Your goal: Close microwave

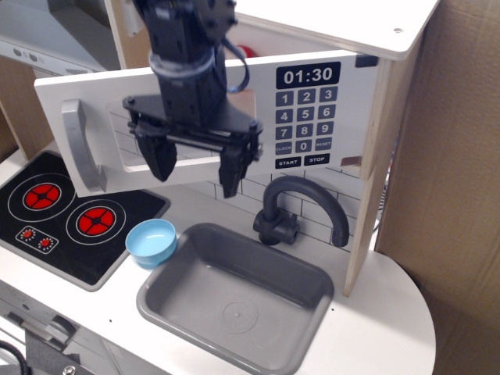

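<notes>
Now, gripper [197, 172]: black, pointing down, its two fingers spread wide apart with nothing between them.
Fingers: the left finger [161, 158] and the right one hang in front of the lower part of the door, their tips just past its bottom edge.
Arm [186, 55]: black, coming down from the top of the scene, in front of the door's window.
Microwave [328, 94]: a light wood box up high, toward the far side, above the sink and tap.
Door [86, 90]: wide and white, swung out toward the near left, so it is still open. Its right end sits by the wood side wall.
Handle [80, 146]: a grey bar, upright, at the left end of the door.
Keypad [305, 125]: black number buttons on the right part of the door, with a clock above showing 01:30.
Sink [238, 293]: grey and deep, below the gripper, on the near side.
Tap [298, 209]: dark grey and curved, at the far edge of the sink, right of the gripper.
Bowl [152, 241]: small and light blue, just left of the sink.
Stove [66, 215]: black with two red rings, at the left.
Counter [375, 328]: white, around the sink.
</notes>
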Available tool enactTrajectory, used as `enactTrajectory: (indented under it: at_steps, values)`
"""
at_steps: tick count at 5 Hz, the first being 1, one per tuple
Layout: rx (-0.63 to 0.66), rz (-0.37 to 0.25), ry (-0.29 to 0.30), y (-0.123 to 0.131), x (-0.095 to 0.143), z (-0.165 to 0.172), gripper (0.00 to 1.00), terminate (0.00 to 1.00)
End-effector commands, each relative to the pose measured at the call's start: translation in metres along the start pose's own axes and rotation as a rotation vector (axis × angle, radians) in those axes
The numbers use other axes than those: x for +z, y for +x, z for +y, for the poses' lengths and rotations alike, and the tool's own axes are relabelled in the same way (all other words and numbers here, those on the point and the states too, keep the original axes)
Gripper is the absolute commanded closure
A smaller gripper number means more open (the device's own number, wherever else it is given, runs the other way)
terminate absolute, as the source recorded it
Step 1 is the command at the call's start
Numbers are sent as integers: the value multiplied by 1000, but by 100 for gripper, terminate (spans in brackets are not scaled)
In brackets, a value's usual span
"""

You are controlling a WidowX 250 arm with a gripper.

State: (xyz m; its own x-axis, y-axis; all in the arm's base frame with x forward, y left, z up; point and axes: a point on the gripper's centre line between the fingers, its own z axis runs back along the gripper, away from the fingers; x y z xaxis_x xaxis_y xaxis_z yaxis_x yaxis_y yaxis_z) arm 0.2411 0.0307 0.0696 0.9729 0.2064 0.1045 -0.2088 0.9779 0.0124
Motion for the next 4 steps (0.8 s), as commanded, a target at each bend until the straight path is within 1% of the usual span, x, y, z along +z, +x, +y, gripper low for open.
enactTrajectory:
  at_steps: [1, 2, 3, 4]
  values:
    - [1, -77, 55, 43, -6, 24, 0, 0]
    - [-16, -181, 81, 64, -5, 35, 0, 0]
    - [8, -279, 92, 82, -10, 43, 0, 0]
    - [58, -406, 97, 94, -13, 48, 0, 0]
